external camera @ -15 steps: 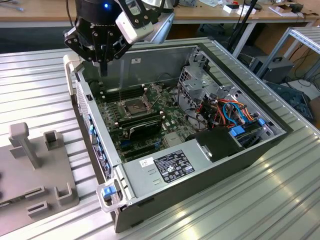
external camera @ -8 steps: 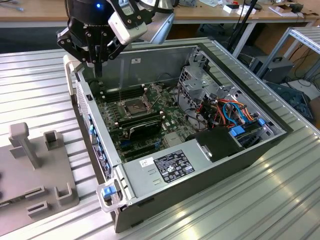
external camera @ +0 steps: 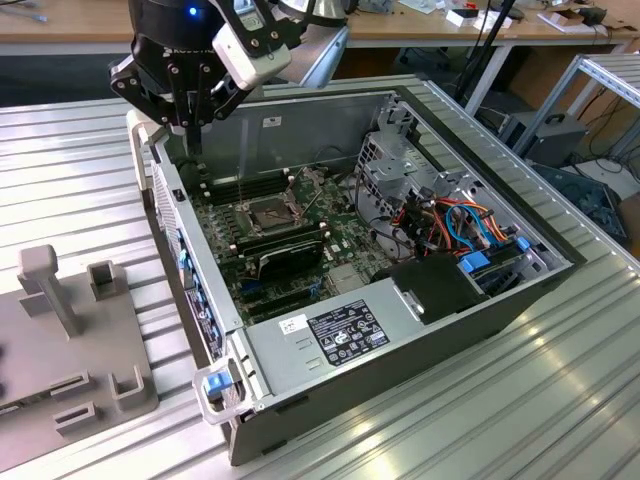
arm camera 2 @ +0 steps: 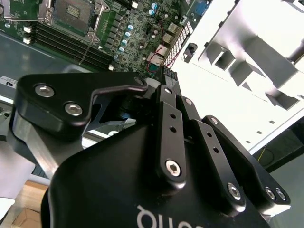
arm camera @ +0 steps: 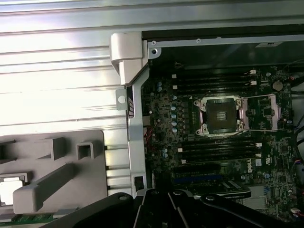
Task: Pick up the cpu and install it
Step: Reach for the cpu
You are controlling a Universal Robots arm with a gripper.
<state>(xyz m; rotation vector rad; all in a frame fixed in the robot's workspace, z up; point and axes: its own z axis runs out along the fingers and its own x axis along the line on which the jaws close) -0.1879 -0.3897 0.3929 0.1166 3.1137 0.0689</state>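
1. Tool first: the gripper [external camera: 192,128] hangs above the open computer case [external camera: 300,125], right over the case's side wall near a far corner. In the exterior view its tips look pressed together with nothing between them, so I'd call it closed and empty-handed.
2. The cpu [arm camera: 8,190]: in the first wrist view there's a pale silvery square sitting in a pocket of the grey fixture block [arm camera: 61,161]. The block lies outside the case, just beside that same side wall. The square is cut off by the picture edge, so I'm reading it as the chip, not swearing to it.
3. The socket [arm camera: 221,115] is inside the case on the green board, between rows of long black memory sticks [arm camera: 213,85]. Its metal frame looks swung open to one side, and the centre is dark and bare, with no chip in it.
4. Progress, my take: basically at the start. The socket looks open and ready, so that part seems done. The chip hasn't been picked up yet, so the grab, the carry into the case and the seating are all left.
5. Spacing: the gripper is over the case wall, well apart from both the chip outside the case and the socket inside it. It isn't touching anything that I can see.
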